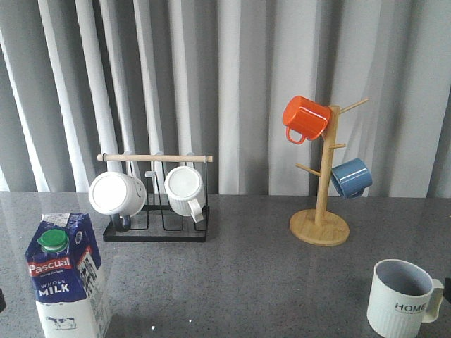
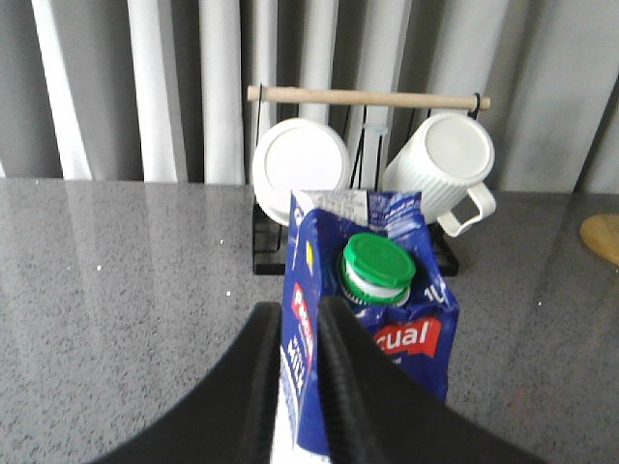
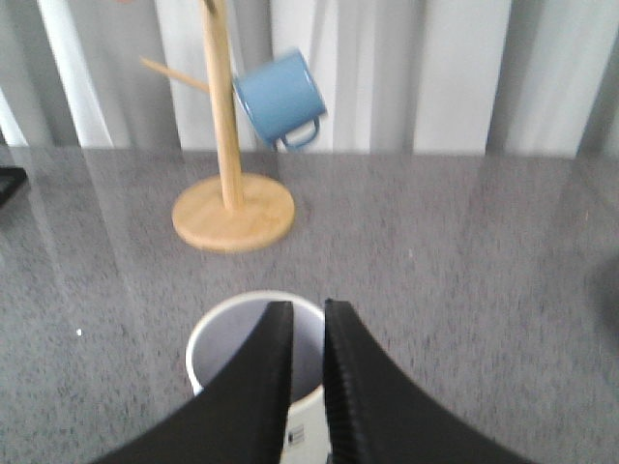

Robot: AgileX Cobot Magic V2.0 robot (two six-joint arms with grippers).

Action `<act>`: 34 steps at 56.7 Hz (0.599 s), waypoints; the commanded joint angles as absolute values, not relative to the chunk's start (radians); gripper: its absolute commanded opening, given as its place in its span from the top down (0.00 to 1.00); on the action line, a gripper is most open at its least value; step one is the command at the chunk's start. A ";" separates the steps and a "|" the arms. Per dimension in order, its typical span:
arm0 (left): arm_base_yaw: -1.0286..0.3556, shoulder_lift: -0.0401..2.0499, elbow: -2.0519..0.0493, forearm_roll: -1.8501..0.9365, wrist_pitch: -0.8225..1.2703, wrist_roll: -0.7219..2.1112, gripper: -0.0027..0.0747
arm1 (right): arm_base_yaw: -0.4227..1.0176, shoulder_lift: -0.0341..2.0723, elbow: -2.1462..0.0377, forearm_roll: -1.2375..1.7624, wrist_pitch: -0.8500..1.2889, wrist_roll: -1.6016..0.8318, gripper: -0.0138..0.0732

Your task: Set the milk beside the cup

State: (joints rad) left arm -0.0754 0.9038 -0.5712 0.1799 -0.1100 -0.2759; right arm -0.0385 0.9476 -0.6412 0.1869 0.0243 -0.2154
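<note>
1. The left gripper [image 2: 300,329] hangs just in front of the milk [image 2: 372,319], its two dark fingers nearly touching each other with nothing between them; it holds nothing, and the carton's near edge lies just beyond the tips.
2. The right gripper [image 3: 302,333] is likewise drawn almost shut and empty, poised over the near rim of the cup [image 3: 247,338].
3. The milk [image 1: 67,278] stands upright at the table's near left; the cup [image 1: 402,297] sits at the near right, well apart, so the placing is not yet done.
4. Farther back, a black rack [image 1: 156,229] with a wooden bar carries two white mugs [image 1: 184,190], and a wooden mug tree [image 1: 320,211] hangs an orange mug [image 1: 305,117] and a blue mug [image 1: 351,177], both clear of the likely path.
</note>
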 commanded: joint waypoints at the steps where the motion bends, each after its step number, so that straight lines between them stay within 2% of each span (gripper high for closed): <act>1: -0.080 0.894 -0.606 0.169 -0.235 -0.286 0.62 | -0.034 0.924 -0.689 0.178 -0.040 -0.256 0.59; 9: -0.080 0.894 -0.606 0.143 -0.259 -0.331 0.32 | -0.034 0.923 -0.689 0.179 -0.031 -0.259 0.38; 16: -0.080 0.894 -0.606 0.144 -0.259 -0.335 0.14 | -0.034 0.923 -0.689 0.184 -0.014 -0.258 0.19; 23: -0.080 0.894 -0.606 0.144 -0.261 -0.335 0.11 | -0.034 0.923 -0.689 0.187 -0.011 -0.254 0.09; 34: -0.080 0.894 -0.606 0.144 -0.250 -0.335 0.15 | -0.034 0.924 -0.689 0.186 -0.043 -0.251 0.12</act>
State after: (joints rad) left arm -0.0754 0.9038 -0.5712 0.1580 -0.1824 -0.3247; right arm -0.0353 0.9358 -0.6521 0.1868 0.0466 -0.2489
